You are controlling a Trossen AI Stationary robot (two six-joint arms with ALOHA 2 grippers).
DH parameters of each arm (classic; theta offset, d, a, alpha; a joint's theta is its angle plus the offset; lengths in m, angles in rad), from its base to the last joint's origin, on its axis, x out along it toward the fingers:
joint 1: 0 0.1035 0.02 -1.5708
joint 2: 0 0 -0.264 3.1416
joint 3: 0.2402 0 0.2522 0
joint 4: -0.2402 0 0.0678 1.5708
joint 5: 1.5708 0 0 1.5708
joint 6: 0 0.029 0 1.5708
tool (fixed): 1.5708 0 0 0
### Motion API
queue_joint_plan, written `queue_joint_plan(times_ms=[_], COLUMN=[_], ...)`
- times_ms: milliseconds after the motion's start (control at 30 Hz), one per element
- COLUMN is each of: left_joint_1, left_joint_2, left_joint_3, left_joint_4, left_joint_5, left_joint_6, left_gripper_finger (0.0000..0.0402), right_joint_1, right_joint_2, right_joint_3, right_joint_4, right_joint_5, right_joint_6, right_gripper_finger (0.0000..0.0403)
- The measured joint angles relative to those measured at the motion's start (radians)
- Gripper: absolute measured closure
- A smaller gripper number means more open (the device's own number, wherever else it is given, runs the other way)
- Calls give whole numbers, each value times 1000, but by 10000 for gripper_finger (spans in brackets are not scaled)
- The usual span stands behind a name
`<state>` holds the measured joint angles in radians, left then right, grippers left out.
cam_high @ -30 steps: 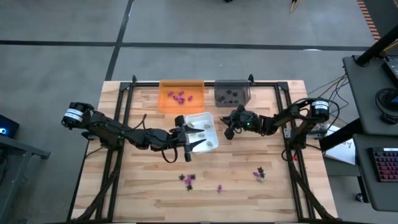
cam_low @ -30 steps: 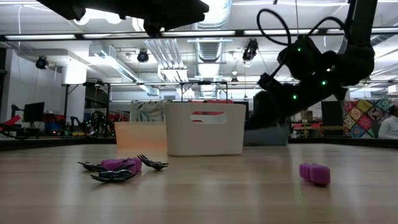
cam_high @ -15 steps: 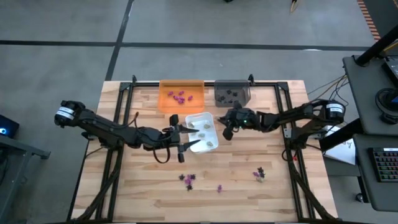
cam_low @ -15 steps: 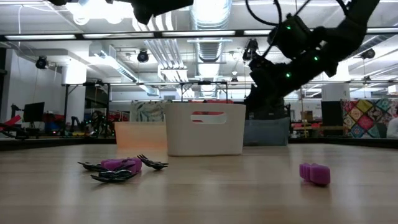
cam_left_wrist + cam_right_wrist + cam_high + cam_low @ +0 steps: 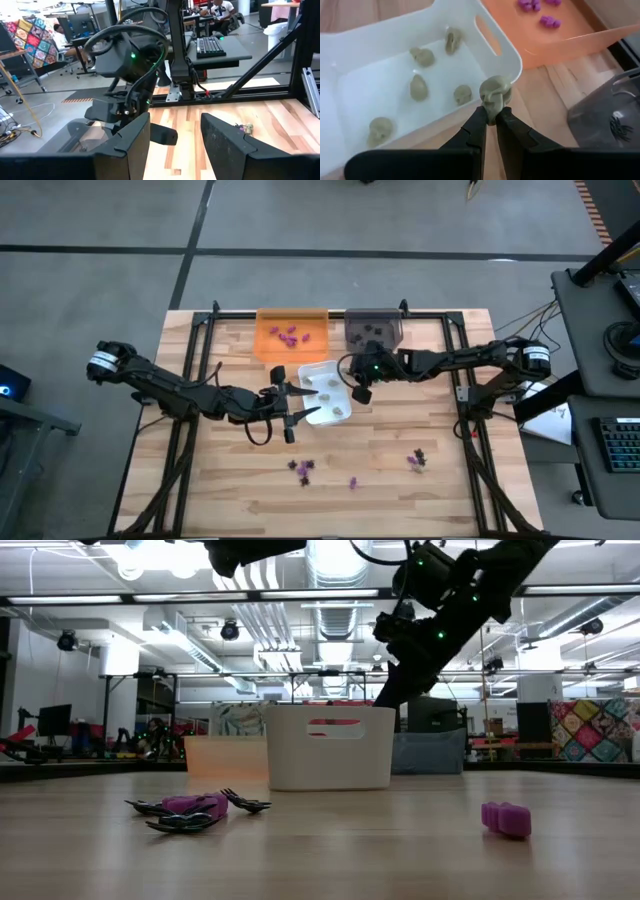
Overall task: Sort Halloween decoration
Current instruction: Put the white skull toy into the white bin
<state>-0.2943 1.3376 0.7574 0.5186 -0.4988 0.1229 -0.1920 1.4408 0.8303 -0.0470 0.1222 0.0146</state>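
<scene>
Since a second ago our right claw [image 5: 489, 116] has risen a little by the white tray's [image 5: 502, 55] corner, and our left arm has drawn back a little. We see the right claw pinched on a beige skull [image 5: 495, 93], held just above the white tray's rim. Five more skulls [image 5: 418, 87] lie inside that tray. Our left claw [image 5: 296, 408] hangs with its fingers apart and empty, beside the white tray's other edge. Purple pieces [image 5: 289, 334] sit in the orange tray [image 5: 292, 316], black ones [image 5: 372, 332] in the grey tray. Loose purple and black pieces [image 5: 303, 470] lie on the surface [image 5: 230, 480], well apart from the trays.
</scene>
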Motion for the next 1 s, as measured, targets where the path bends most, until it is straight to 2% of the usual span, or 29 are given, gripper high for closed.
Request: queue_joint_plan(times_ms=[267,567,1000], left_joint_1=[0,-7,-52], left_joint_2=[-3,-67,-158], left_joint_3=[0,0,0], left_joint_4=[-8,-65,-106], left_joint_5=[0,-95,-96], left_joint_6=[0,3,22], left_gripper_finger=[242,242,242], right_joint_1=[9,40,44], right_joint_2=[1,17,209], right_joint_3=[123,206,392], right_joint_4=[-196,-218,-266], right_joint_5=[-52,-104,-106], right_joint_6=[-35,-84,-164], right_gripper_finger=[372,372,372])
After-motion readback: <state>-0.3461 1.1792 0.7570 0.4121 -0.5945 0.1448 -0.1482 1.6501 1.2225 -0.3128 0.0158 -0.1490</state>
